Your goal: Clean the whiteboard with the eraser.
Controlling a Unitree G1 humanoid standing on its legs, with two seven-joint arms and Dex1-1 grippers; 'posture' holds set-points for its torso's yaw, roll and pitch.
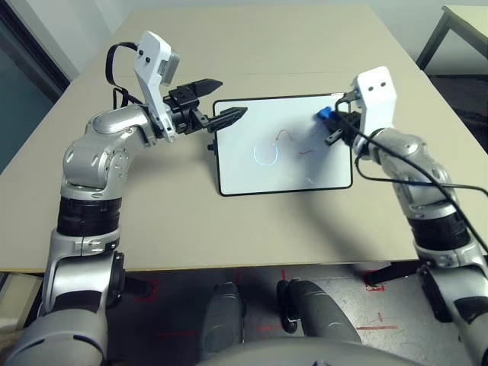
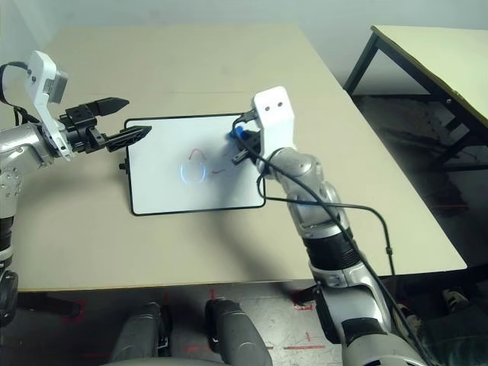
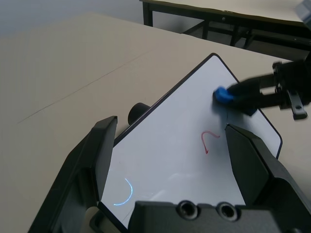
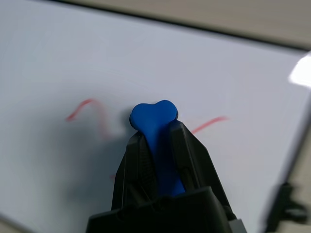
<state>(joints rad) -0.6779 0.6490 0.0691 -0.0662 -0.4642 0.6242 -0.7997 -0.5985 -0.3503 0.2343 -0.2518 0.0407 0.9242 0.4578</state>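
Observation:
The whiteboard (image 1: 259,177) lies flat in the middle of the table, with red squiggles (image 1: 286,136) and a pale blue arc (image 1: 264,155) on it. My right gripper (image 1: 333,126) is shut on the blue eraser (image 1: 325,114) over the board's far right corner. In the right wrist view the eraser (image 4: 153,114) sticks out between the fingers, its tip close to the board (image 4: 73,58) by a red mark. My left gripper (image 1: 231,99) hangs open and holds nothing above the board's far left corner; its wrist view looks down on the board (image 3: 180,160) and the eraser (image 3: 221,94).
A black knob (image 1: 213,147) juts from the board's left side. Bare tan tabletop (image 1: 252,46) surrounds the board. A second table (image 2: 427,53) stands off to the right, beyond a gap of floor. A black cable (image 1: 396,179) runs along my right forearm.

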